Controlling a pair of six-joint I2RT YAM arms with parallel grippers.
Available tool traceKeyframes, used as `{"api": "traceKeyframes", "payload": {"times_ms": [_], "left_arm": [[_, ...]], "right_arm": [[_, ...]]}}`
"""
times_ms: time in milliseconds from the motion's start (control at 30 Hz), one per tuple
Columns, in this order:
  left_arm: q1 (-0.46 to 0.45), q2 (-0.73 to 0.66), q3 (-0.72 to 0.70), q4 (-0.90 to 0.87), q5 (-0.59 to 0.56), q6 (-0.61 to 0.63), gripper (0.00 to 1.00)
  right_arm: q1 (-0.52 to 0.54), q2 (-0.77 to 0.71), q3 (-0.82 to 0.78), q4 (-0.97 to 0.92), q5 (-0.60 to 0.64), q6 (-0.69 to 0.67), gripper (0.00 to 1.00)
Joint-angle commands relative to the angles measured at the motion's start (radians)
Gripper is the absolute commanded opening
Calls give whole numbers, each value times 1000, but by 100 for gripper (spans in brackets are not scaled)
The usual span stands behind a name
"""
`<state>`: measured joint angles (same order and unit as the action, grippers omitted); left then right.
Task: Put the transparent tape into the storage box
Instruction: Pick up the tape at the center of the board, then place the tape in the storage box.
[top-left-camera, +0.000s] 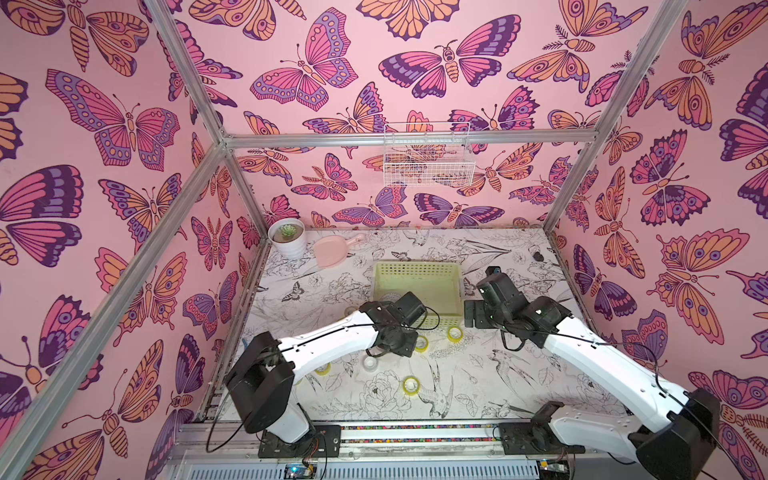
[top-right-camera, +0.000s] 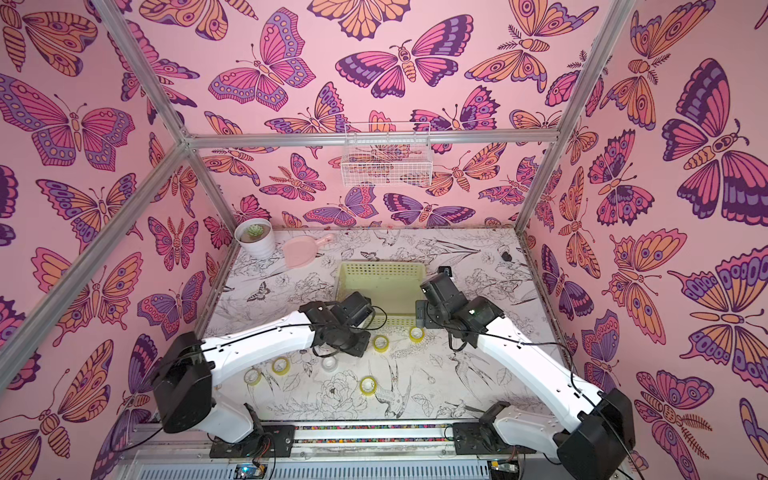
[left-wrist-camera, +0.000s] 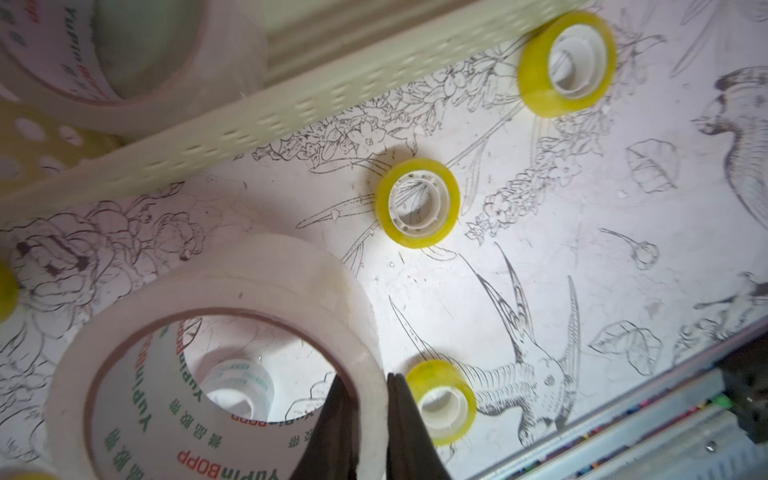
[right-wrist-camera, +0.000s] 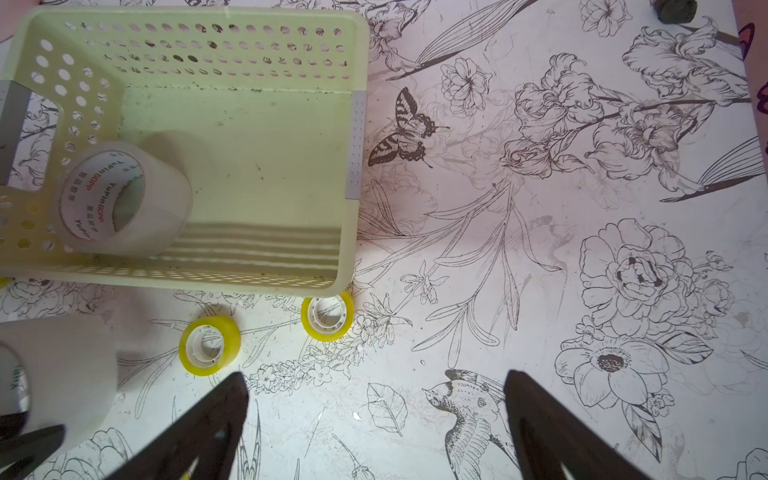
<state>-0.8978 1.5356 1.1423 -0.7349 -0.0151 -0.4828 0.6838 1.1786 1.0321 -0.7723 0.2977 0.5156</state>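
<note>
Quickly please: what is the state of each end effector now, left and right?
Left end effector: closed on the wall of a large clear tape roll.
Right end effector: open, holding nothing.

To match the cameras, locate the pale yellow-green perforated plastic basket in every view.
Both top views: pale yellow-green perforated plastic basket just below picture centre.
Left wrist: only one perforated wall.
Right wrist: its open inside, large clear tape roll in it.
Shared landmark: small yellow tape roll at its near corner.
</note>
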Motion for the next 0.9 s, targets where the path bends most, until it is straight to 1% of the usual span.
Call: {"api": "traceKeyframes", "payload": {"times_ms": [0,167,267,367,667,733,867], "left_arm": [[-4,-44,77,-85,-2,5,3],[16,-14,206,-91,-41,18,3],[42,66,305,-90,-71,33,3],[62,159,413,-87,-70,40,3],[97,416,641,-63,-28,91,2],[102,469,691,-64,11,113,2],[103,576,783,-61,71,110,2]], "right_arm": [[-21,3,22,8,-12,-15,99],[-47,-23,9,2,-10,-9,99],[-62,-51,-5,-9,-9,-3,99],[-67,-83,-18,-30,1,11,99],[-69,-188,-57,-100,33,55,99],[-69,-205,-63,-113,38,65,99],[-68,-230,-70,-138,47,79,99]]}}
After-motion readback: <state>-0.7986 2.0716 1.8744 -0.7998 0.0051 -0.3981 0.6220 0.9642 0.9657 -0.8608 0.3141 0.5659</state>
